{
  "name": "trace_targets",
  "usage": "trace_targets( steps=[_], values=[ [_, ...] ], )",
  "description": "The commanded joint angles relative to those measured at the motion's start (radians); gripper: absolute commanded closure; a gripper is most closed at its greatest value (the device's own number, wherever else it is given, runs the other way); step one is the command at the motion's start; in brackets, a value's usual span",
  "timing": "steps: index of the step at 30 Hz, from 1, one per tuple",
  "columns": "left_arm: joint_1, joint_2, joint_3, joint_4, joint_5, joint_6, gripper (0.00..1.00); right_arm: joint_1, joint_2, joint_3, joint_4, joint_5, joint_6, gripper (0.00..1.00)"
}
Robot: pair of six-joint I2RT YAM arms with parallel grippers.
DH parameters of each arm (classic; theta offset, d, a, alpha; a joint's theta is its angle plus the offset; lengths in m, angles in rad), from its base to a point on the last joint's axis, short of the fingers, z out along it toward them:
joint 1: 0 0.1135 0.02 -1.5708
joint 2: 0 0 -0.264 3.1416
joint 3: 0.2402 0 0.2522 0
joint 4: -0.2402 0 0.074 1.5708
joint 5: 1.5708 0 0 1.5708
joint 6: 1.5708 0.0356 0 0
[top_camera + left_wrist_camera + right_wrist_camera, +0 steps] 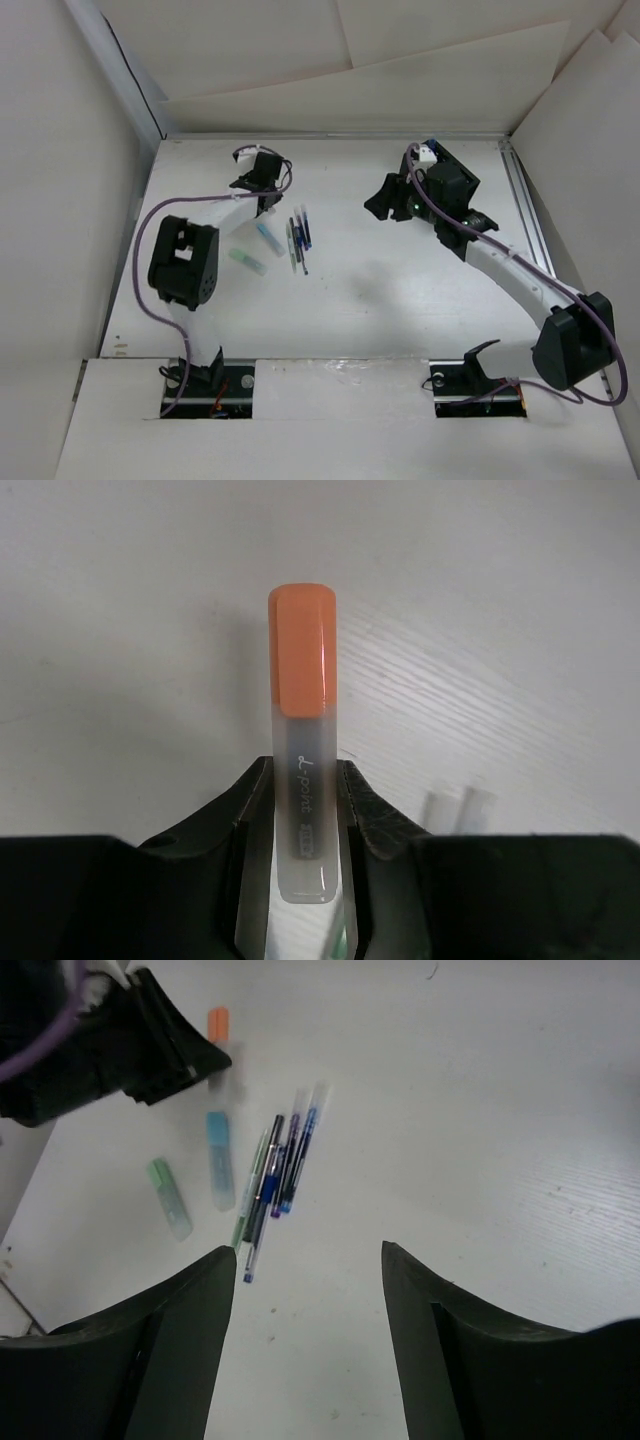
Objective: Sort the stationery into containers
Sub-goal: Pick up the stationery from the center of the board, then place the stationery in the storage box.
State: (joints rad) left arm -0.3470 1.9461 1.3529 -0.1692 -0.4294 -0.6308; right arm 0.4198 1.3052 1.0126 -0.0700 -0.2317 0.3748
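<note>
My left gripper (305,770) is shut on an orange-capped highlighter (302,660) with a frosted barrel, low over the table; it sits at the back left in the top view (260,185). A bundle of thin pens (298,235) lies just right of it, with a blue highlighter (268,238) and a green highlighter (247,262) beside them. My right gripper (305,1250) is open and empty above bare table, right of the pens (275,1165). A black boxy shape (455,172) behind the right wrist looks like the organizer, largely hidden by the arm.
White walls close in the table on the left, back and right. A metal rail (525,215) runs along the right edge. Two clear pen ends (455,805) show beside my left fingers. The right wrist view also shows the left gripper's black body (120,1045).
</note>
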Motion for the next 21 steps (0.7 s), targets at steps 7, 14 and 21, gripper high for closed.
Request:
trace_targets(
  steps=[7, 14, 21],
  values=[
    [-0.014, -0.501, -0.350, 0.407, 0.397, 0.049, 1.00, -0.021, 0.063, 0.079, 0.116, -0.196, 0.055, 0.27],
    [-0.090, -0.618, -0.598, 0.628, 0.598, 0.134, 1.00, 0.020, 0.244, 0.210, 0.159, -0.340, 0.102, 0.21],
    [-0.144, -0.659, -0.669, 0.697, 0.655, 0.174, 1.00, 0.070, 0.364, 0.276, 0.208, -0.350, 0.153, 0.16]
  ],
)
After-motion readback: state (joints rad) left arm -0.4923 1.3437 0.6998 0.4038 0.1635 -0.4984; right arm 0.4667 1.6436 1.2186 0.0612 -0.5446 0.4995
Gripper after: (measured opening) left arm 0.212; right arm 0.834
